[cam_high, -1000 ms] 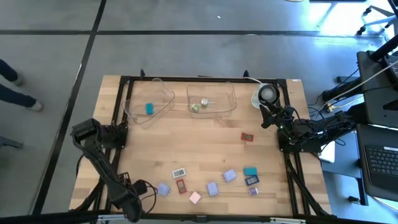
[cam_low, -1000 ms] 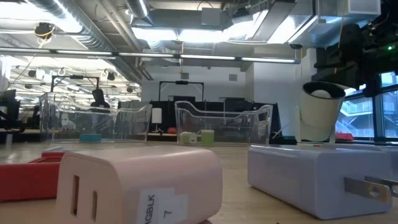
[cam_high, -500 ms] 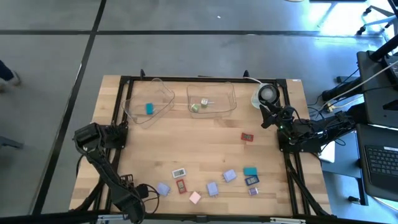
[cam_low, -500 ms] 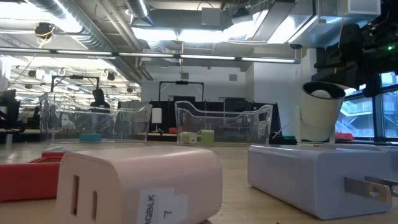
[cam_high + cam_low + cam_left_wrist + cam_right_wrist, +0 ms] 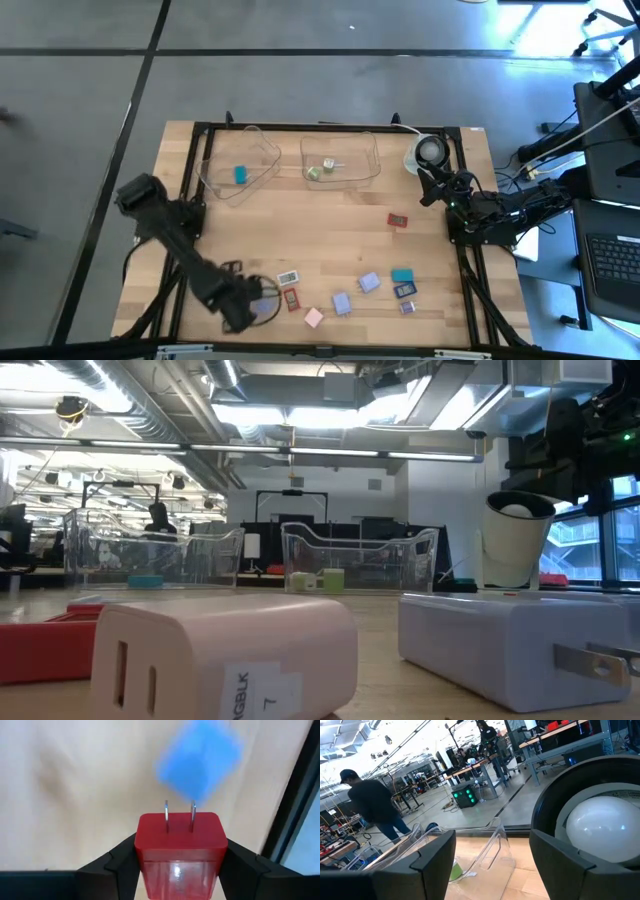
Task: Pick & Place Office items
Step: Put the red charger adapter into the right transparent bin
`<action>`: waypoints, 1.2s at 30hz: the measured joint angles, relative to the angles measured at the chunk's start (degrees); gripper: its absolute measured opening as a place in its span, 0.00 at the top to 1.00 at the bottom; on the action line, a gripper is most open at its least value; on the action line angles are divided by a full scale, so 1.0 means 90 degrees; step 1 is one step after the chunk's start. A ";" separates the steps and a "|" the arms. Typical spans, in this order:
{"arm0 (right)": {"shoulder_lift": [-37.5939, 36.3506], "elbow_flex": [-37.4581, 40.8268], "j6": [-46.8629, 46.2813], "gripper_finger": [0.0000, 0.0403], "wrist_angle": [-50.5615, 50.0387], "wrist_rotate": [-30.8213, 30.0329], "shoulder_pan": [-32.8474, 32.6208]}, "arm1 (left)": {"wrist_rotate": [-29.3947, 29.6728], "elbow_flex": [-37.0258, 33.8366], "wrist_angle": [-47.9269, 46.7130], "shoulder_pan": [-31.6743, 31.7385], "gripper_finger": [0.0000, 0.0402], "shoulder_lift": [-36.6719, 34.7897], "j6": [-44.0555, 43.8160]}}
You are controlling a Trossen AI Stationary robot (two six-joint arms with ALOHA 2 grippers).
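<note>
left tool (image 5: 178, 862) clamped on a red block (image 5: 180, 851); right tool (image 5: 428, 187) seemingly apart, near the round white object (image 5: 428, 152).

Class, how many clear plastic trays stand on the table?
2. Both sit along the table's far edge: the left tray holds a teal block, the right tray green and white items.

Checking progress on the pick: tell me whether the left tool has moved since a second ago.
Yes. In the high view the left tool has swung inward from the table's near-left corner with the red charger, away from the left frame rail.
</note>
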State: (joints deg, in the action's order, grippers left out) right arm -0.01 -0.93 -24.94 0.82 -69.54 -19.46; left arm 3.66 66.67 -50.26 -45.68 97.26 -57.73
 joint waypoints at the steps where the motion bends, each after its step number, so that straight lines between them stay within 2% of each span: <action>1: 0.0000 0.0000 0.0002 0.36 -0.0001 0.0000 -0.0002 | 0.0273 0.0000 -0.0002 0.0176 0.49 -0.0172 0.0167; 4: 0.0000 0.0000 0.0002 0.36 -0.0002 0.0000 -0.0002 | 0.1288 0.0000 0.0170 0.0761 0.49 -0.0690 0.0647; 7: 0.0000 -0.0001 0.0002 0.36 0.0000 0.0000 -0.0001 | 0.2572 0.0000 0.0742 0.1305 0.49 -0.1155 0.1129; 10: 0.0000 0.0000 -0.0001 0.36 -0.0001 0.0000 -0.0002 | 0.3770 0.0000 0.1802 0.1805 0.49 -0.1453 0.1832; 12: 0.0000 0.0000 0.0002 0.36 -0.0002 0.0000 -0.0002 | 0.4222 0.0000 0.2881 0.2122 0.49 -0.1558 0.2596; 15: 0.0000 0.0000 0.0002 0.36 -0.0002 0.0000 -0.0002 | 0.4200 0.0003 0.4828 0.2575 0.49 -0.1573 0.3946; 18: 0.0000 0.0000 0.0080 0.36 0.0000 -0.0009 0.0003 | 0.3653 0.0012 0.6873 0.2965 0.49 -0.1452 0.5070; 23: 0.0000 -0.0002 0.0198 0.36 -0.0001 -0.0007 0.0002 | 0.2995 0.0012 0.9186 0.3439 0.49 -0.1171 0.6194; 27: 0.0000 0.0000 0.0176 0.36 0.0000 -0.0007 0.0002 | 0.2818 0.0012 0.9979 0.3699 0.49 -0.0954 0.6557; 31: 0.0000 0.0000 0.0174 0.36 0.0000 0.0171 0.0001 | 0.2817 0.0010 1.0110 0.3902 0.49 -0.0784 0.6561; 36: 0.0000 0.0000 0.0165 0.36 0.0017 0.0561 -0.0002 | 0.3422 0.0007 1.0327 0.4071 0.49 -0.0522 0.6168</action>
State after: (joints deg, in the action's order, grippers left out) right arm -0.01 -0.93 -23.46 0.97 -64.49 -19.49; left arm 34.46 66.74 42.68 -9.04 92.56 -2.21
